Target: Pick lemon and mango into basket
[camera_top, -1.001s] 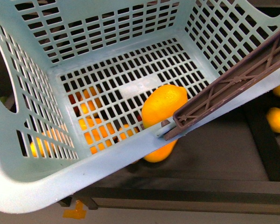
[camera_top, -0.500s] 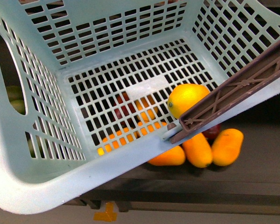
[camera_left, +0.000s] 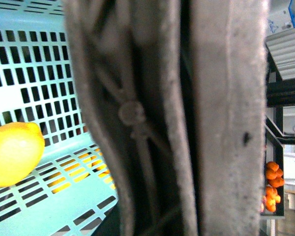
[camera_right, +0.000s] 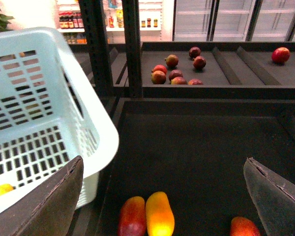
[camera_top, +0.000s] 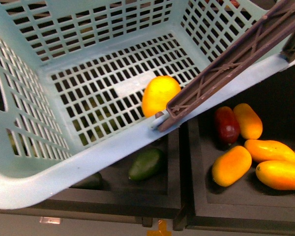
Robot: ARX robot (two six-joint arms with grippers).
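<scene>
Front view: aqua basket (camera_top: 49, 162) tilted and filling most of the frame, with its brown handle (camera_top: 226, 64) slanting across the near rim. Lemon (camera_top: 161, 95) lies inside on the slotted floor, against the near wall just beside the handle's lower end, long axis slanted, upper end toward the handle. Outside, a dark compartmented tray (camera_top: 206, 209) holds the mango (camera_top: 227, 124), dark red, long axis running away from the camera, just beside a long orange fruit (camera_top: 248, 120). More orange ones lie near. A green oval fruit (camera_top: 145, 163) sits in the next compartment under the basket rim. Left wrist view: the handle is very close and blurred, covering the middle. The lemon's pointed end faces the handle. The left gripper's fingers cannot be made out, so its grip cannot be told. A distant rack of orange fruit (camera_left: 272, 187) shows only here. Right wrist view, the only one showing fingers: right gripper (camera_right: 162, 161) spread wide, nothing between the fingers. The mango lies ahead between them, nearer the basket-side finger, side by side with the orange fruit, both long axes roughly along the gripper's reach. Basket wall stands beside that finger. Beyond are black shelving posts, a farther tray of round red fruits (camera_right: 177, 73), glass-door coolers (camera_right: 216, 19) and shelved bottles (camera_right: 71, 20).
</scene>
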